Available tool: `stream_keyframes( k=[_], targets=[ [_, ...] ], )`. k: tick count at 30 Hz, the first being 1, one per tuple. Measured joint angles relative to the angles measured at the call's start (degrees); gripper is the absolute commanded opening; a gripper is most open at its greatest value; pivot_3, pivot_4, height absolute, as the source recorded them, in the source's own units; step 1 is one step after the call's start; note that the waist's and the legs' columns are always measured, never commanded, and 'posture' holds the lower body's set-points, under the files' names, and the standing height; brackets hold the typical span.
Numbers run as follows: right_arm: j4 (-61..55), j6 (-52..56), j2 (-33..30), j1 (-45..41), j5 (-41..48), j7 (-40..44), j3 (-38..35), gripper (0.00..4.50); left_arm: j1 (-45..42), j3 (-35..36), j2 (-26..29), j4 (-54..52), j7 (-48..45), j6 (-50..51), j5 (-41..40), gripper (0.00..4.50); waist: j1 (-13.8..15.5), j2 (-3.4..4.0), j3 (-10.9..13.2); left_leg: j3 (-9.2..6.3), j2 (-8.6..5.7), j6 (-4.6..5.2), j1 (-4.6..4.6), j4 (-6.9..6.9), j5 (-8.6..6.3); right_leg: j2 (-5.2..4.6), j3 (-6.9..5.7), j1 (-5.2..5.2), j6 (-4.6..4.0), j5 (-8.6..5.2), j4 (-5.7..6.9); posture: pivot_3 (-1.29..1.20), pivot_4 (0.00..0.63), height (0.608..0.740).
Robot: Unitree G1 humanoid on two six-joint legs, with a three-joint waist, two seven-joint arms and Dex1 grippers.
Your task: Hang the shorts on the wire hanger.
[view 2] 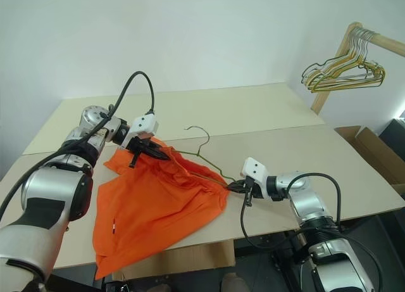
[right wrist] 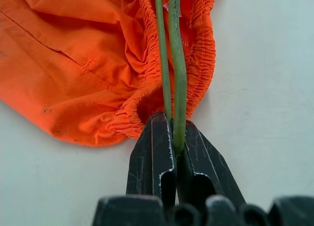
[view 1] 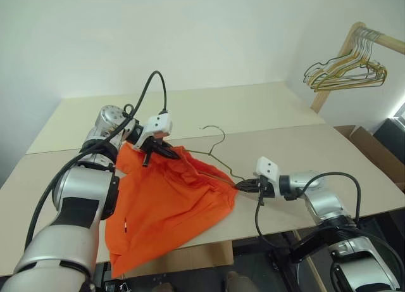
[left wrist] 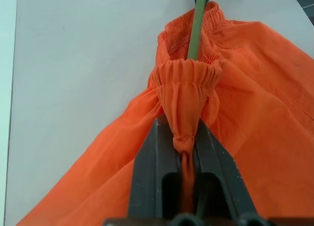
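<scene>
The bright orange shorts (view 1: 164, 209) drape over the table's front edge, their gathered waistband lifted at the upper left. My left gripper (view 1: 163, 151) is shut on a pinch of that waistband (left wrist: 186, 81). The thin olive wire hanger (view 1: 215, 154) runs through the waistband opening, its hook pointing toward the back of the table. My right gripper (view 1: 243, 186) is shut on the hanger's wires (right wrist: 175, 88) at the right end of the shorts. The hanger's body inside the fabric is hidden.
The beige table (view 1: 297, 146) has bare surface behind and to the right of the shorts. A wooden rack (view 1: 354, 38) with several wire hangers (view 1: 345, 73) stands at the far right. A cardboard box (view 1: 376, 156) sits beside the table's right edge.
</scene>
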Motion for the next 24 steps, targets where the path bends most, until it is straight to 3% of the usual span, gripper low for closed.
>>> stream_keyframes(
  k=[7, 12, 20, 24],
  targets=[
    [0.0, -0.6, 0.0, 0.0, -0.4, -0.3, 0.0, 0.00, 0.0, 0.0, -0.1, 0.0, 1.4, 0.0, 0.0, 0.02, 0.0, 0.00, 0.0, 0.00, 0.00, 0.00, 0.00, 0.00, 0.00, 0.00, 0.00, 0.00, 0.00, 0.00, 0.01, -0.09, 0.000, 0.740],
    [-1.0, -1.8, -0.9, 0.6, -0.5, 0.9, 0.0, 1.44, 0.0, -0.1, -0.3, 0.0, 1.5, -0.2, 0.0, 0.00, 0.1, 0.00, 0.0, 0.00, 0.00, 0.00, -0.01, 0.00, 0.00, 0.00, 0.00, 0.00, 0.00, 0.00, 0.00, -0.09, 0.000, 0.740],
    [-1.0, -1.3, -1.7, 1.3, 1.4, -0.5, -2.8, 4.35, 0.0, 0.0, 0.2, 0.0, 2.4, -1.8, 0.0, 0.00, 0.0, 0.00, 0.0, 0.00, 0.00, 0.00, 0.00, 0.00, 0.00, -0.01, 0.00, 0.00, 0.00, 0.00, 0.00, -0.10, 0.000, 0.740],
    [-0.8, 3.4, -3.7, 1.4, 6.1, -1.9, -8.9, 4.35, -0.4, 0.0, 0.9, 0.0, 3.1, -2.4, 0.0, 0.00, 0.1, 0.00, 0.0, 0.00, 0.00, 0.00, 0.00, 0.00, 0.00, -0.01, 0.00, 0.00, 0.00, 0.00, -0.01, -0.10, 0.000, 0.740]
  ],
)
